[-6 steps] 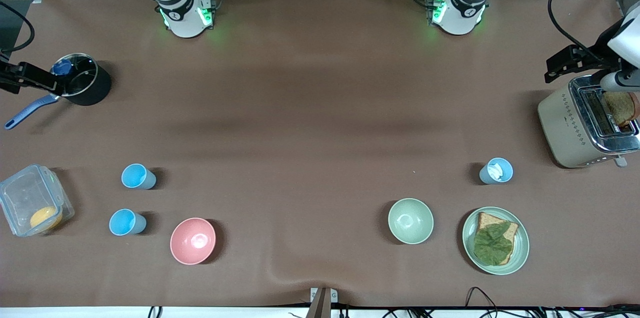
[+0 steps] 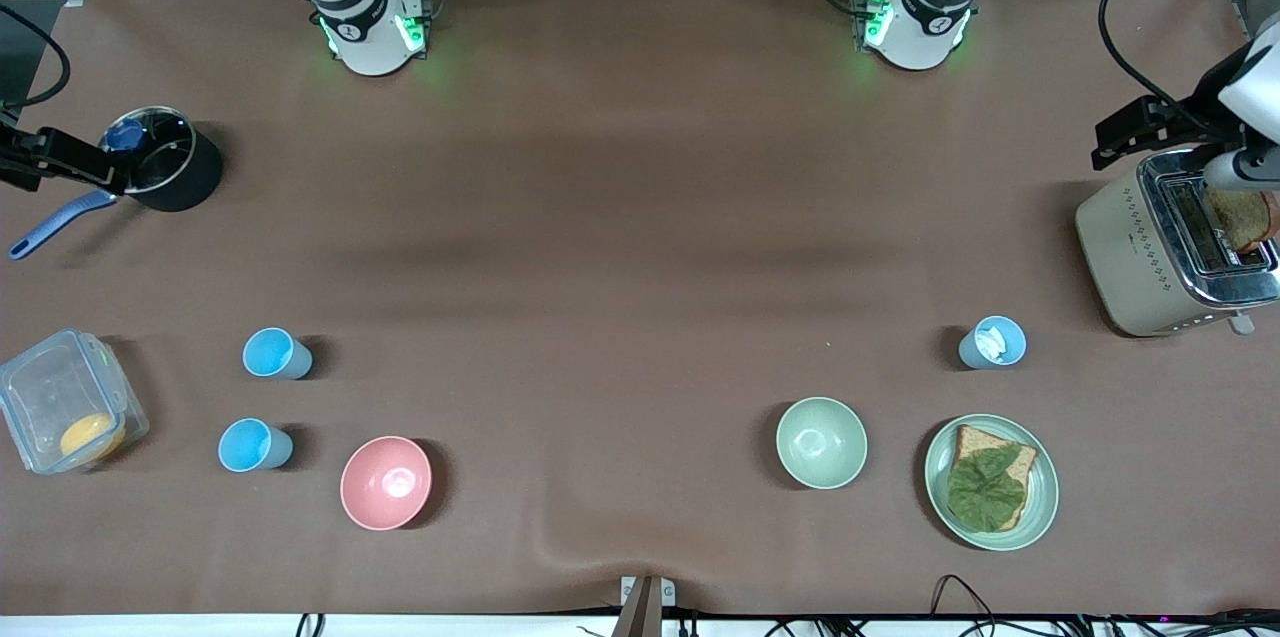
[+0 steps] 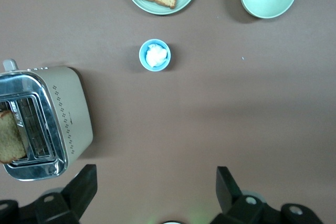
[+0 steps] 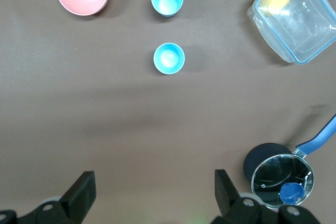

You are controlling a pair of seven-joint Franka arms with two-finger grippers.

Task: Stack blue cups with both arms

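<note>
Since nothing is gripped yet, you have every cup standing free on the table (image 2: 640, 247), mouth up, which is how a stack wants them.

Count near to far. Nearest the front camera sit two bowls, the pink bowl (image 2: 386, 482) toward the right arm's end and the pale green bowl (image 2: 821, 442) toward the left arm's, plus one plate (image 2: 1040, 507) carrying bread and a leaf. Level with the pink bowl stands the first sky-blue cup (image 2: 254, 445); a little farther is the second sky-blue cup (image 2: 275, 353), so that pair is close together and, I judge, the easy stack. The grey-blue cup (image 2: 992, 342) stands well apart at the left arm's end (it holds something white, which may block nesting). That makes three cups. One clear lidded box (image 2: 68, 399), one toaster (image 2: 1160, 252) and one black pot (image 2: 165, 160) fill the ends.

Your right gripper (image 4: 152, 192) hangs high near the pot, fingers spread wide, empty. Your left gripper (image 3: 155, 190) hangs high beside the toaster, fingers likewise spread, empty.
</note>
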